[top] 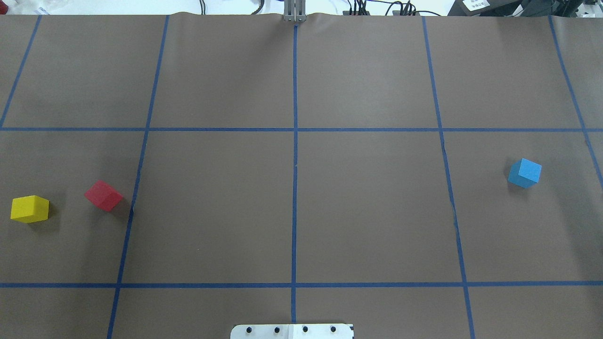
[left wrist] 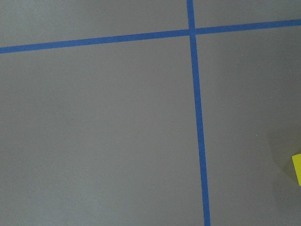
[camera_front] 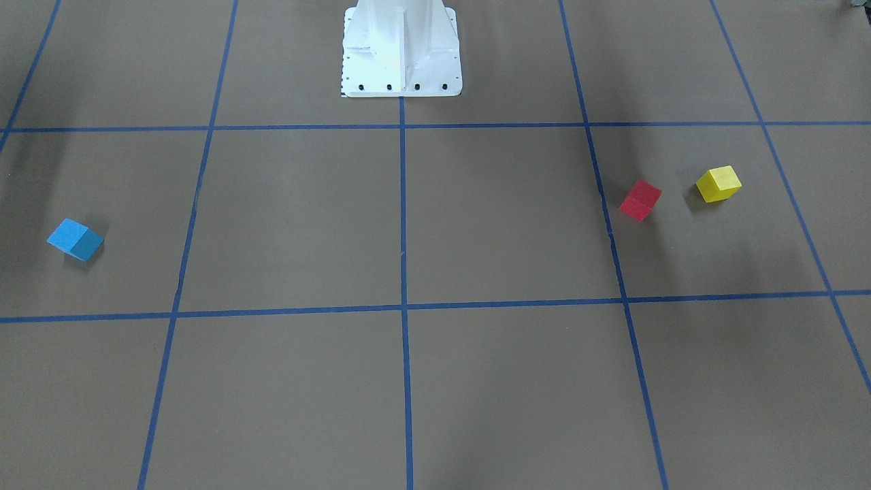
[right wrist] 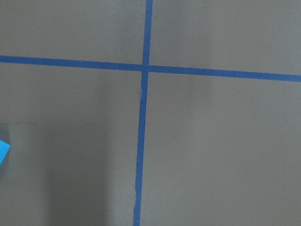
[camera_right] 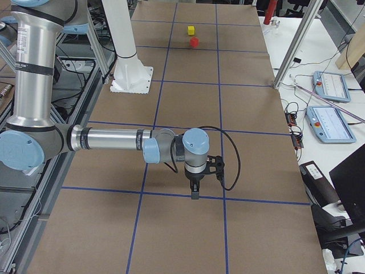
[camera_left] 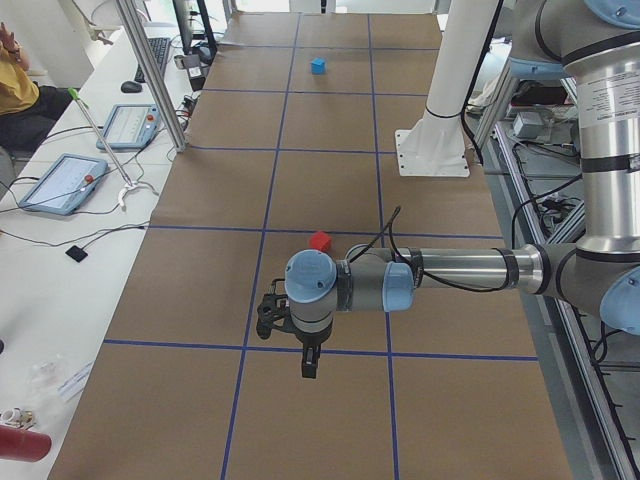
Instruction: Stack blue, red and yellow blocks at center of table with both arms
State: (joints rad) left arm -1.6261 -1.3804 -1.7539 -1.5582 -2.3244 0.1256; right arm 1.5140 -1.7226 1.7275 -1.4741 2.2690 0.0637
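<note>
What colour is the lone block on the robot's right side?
Blue. The blue block shows best in the overhead exterior view.

Light even and diffuse, from overhead, fairly bright. Brown surface (top: pixel 367 212) reads matte throughout. Blue block (camera_front: pixel 75 239), red block (camera_front: pixel 639 200) and yellow block (camera_front: pixel 718 184) throw short, soft-edged shadows. Front-facing view: broad faint dark streaks at L & R sides; white base (camera_front: pixel 401 61) nearly washed out. Wrist views softer, low contrast, w/ dim patches by the frame edges. Side views sharp; white desks v. bright.
</note>
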